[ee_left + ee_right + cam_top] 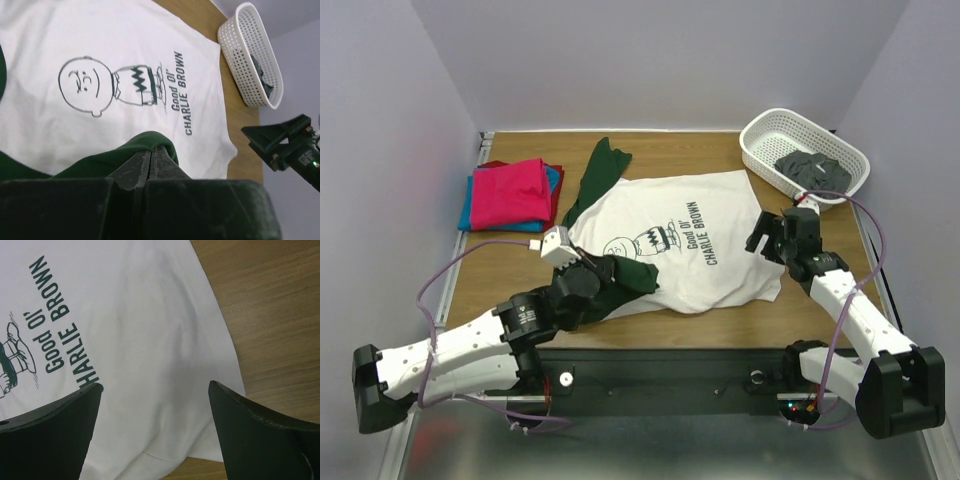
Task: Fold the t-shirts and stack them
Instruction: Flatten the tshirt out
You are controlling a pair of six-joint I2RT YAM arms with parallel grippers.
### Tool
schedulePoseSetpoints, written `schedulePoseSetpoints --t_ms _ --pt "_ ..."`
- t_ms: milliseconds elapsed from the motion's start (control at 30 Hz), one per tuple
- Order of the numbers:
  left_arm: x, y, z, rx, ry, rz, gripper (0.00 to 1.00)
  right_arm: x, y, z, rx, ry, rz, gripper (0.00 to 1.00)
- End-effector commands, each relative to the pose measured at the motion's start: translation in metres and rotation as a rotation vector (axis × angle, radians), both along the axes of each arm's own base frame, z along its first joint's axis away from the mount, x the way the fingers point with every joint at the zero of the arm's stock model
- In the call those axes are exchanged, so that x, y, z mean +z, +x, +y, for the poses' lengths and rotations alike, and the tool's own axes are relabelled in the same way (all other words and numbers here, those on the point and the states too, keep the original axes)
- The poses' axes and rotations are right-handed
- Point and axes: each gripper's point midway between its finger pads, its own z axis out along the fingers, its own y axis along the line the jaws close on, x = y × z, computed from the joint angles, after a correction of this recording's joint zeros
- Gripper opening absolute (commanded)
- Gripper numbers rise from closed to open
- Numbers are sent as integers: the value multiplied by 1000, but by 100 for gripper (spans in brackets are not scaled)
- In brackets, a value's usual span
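Observation:
The white t-shirt [705,235] with dark green sleeves and "Good Ol' Charlie Brown" print lies spread on the wooden table; it fills the left wrist view [100,45] and the right wrist view [130,330]. My left gripper [612,272] [151,150] is shut on the near green sleeve [135,145], folded over the white body. My right gripper [772,235] [155,387] is open and empty, above the shirt's hem edge. The far green sleeve [598,172] lies stretched out. A stack of folded shirts, magenta [510,192] on top of blue and red, sits at the back left.
A white lattice basket [767,133] holding dark grey cloth [808,168] stands at the back right; it also shows in the left wrist view [250,55]. Bare wood [270,305] lies right of the shirt. Purple walls enclose the table.

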Motion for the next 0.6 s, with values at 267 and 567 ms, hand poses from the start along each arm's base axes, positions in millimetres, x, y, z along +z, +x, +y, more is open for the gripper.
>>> schedulePoseSetpoints --t_ms 267,567 --pt "44 99 -1 -77 203 -196 0 -15 -10 -13 -126 19 18 94" --pt "64 127 46 14 255 -230 0 -25 -14 -13 -131 23 46 93"
